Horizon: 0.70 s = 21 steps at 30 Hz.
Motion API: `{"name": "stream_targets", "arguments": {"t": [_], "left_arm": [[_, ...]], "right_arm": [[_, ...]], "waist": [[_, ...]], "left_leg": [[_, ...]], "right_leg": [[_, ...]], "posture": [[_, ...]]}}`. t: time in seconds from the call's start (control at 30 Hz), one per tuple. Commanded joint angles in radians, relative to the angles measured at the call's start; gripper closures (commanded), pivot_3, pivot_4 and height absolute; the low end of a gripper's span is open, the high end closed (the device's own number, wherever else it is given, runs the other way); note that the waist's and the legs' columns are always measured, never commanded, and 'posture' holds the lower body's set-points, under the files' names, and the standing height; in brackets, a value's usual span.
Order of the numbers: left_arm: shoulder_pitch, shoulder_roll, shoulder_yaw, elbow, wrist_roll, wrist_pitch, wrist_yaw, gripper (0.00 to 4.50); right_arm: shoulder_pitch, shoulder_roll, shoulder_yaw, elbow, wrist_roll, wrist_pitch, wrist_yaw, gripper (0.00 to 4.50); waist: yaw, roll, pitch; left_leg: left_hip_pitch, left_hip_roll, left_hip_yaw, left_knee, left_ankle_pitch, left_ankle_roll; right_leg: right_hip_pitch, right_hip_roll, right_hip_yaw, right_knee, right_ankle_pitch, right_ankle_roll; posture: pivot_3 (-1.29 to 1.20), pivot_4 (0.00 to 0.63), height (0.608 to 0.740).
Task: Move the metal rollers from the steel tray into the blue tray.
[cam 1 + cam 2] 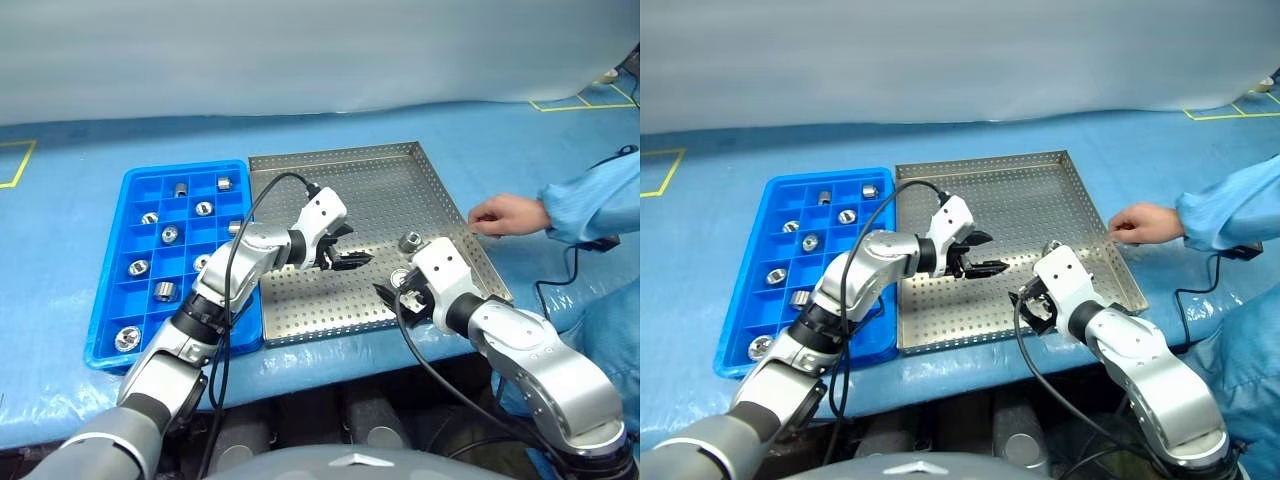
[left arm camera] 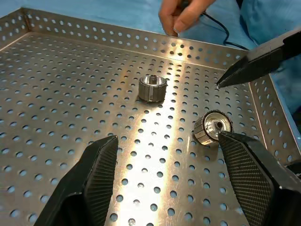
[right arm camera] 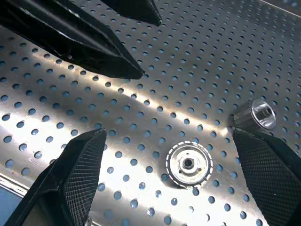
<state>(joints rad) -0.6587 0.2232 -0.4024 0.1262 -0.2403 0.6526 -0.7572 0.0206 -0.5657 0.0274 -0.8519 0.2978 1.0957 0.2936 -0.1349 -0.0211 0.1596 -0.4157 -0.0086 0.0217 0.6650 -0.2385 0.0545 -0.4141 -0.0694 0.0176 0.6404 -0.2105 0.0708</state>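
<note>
Both tools — left [image 1: 343, 260] and right [image 1: 400, 295] — hang spread and empty over the steel tray [image 1: 400, 155], where I see two rollers [image 2: 153, 88] left, while about ten already sit in the blue tray [image 1: 105, 300] — mostly done, I'd say.
</note>
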Motion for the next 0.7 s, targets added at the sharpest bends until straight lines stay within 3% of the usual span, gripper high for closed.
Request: {"name": "stream_targets", "arguments": {"t": [0.03, 0.7], "left_arm": [[-0.031, -0.036, -0.017, 0.055, 0.018, -0.053, -0.041, 0.82], [-0.041, -0.134, -0.085, 0.201, 0.133, -0.132, -0.105, 0.82]], "right_arm": [[0.013, 0.003, -0.039, -0.067, 0.001, 0.019, -0.015, 0.0], [0.069, 0.037, -0.068, -0.102, 0.018, 0.049, -0.029, 0.0]], "waist": [[-0.015, 0.0, 0.0], [-0.152, 0.0, 0.0]], "left_leg": [[0.0, 0.0, 0.0, 0.0, 0.0, 0.0], [0.0, 0.0, 0.0, -0.001, 0.0, 0.0]], "right_leg": [[0.0, 0.0, 0.0, 0.0, 0.0, 0.0], [0.0, 0.0, 0.003, 0.0, 0.002, 0.009]], "posture": [[-0.37, 0.15, 0.74], [-0.42, 0.15, 0.74]]}}
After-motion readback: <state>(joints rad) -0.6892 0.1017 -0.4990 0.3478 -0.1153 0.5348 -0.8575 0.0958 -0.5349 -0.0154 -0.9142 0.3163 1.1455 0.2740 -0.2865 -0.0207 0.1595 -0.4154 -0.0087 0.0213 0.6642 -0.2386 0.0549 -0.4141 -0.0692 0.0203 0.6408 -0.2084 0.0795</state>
